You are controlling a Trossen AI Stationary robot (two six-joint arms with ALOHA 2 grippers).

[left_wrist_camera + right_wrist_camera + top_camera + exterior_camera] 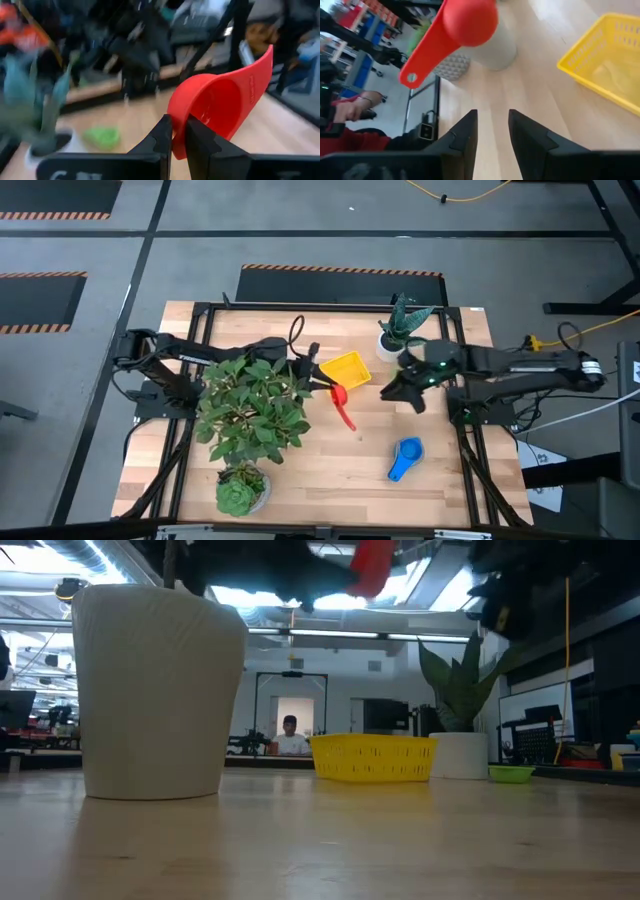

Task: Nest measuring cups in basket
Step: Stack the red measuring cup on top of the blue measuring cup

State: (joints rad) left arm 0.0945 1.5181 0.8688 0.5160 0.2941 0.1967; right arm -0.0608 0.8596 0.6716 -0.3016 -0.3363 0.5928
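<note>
A: Where's the red cup [340, 399]?
B: Off the surface [330, 460], pinched at its rim by the left jaws [178, 131]. From overhead it hangs just in front of the basket [345, 368], handle pointing away from it.

A: And the right jaws [492, 125]?
B: Slightly spread with nothing between them, beside the basket's other side, near the spiky plant [403, 322] in its white pot.

A: Other cups?
B: A blue one [405, 456] lies well in front of the basket, nearer the right arm. A green one [511, 773] sits by that plant's pot.

A: Anything readable? Brand, label?
B: There is small raised lettering on the red cup's handle, too small to read. No other writing that I can make out.

A: What else is there?
B: A big leafy plant [250, 408] over the left arm, a small succulent [241, 492] at the front edge, and a person [290, 736] far behind the surface.
</note>
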